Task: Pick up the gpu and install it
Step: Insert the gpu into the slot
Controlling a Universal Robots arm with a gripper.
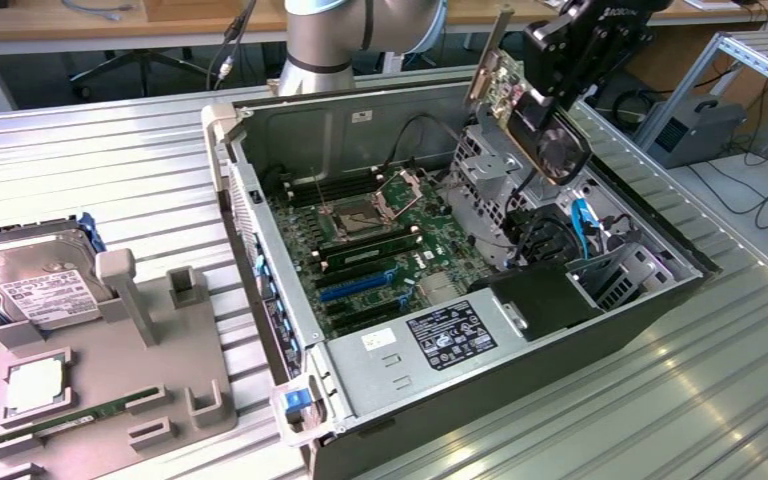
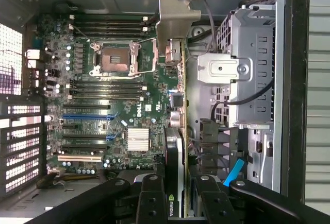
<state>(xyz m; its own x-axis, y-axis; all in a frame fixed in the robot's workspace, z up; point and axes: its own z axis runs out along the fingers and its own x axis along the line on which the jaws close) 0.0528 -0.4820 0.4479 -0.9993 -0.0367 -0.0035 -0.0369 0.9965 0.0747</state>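
- gpu (image 1: 555, 150): greenish-brown board, black face, silver end bracket.
- End effector (image 2: 178, 201): black throughout.
- Motherboard (image 1: 381, 232): green, with a silver heatsink.
- Slots (image 1: 357, 288): blue, alongside black ones.
- Computer case (image 1: 271, 130): grey interior, black outer panel.
- Desk (image 1: 91, 150): silver, ribbed in parallel slats.
- Hard drive (image 1: 37, 285): silver, white label.
- Holder (image 1: 157, 375): plain grey.

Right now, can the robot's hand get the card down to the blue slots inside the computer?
Probably yes. The hand holds the gpu above the open case, and nothing lies over the blue slots, though the drive cage stands close by.
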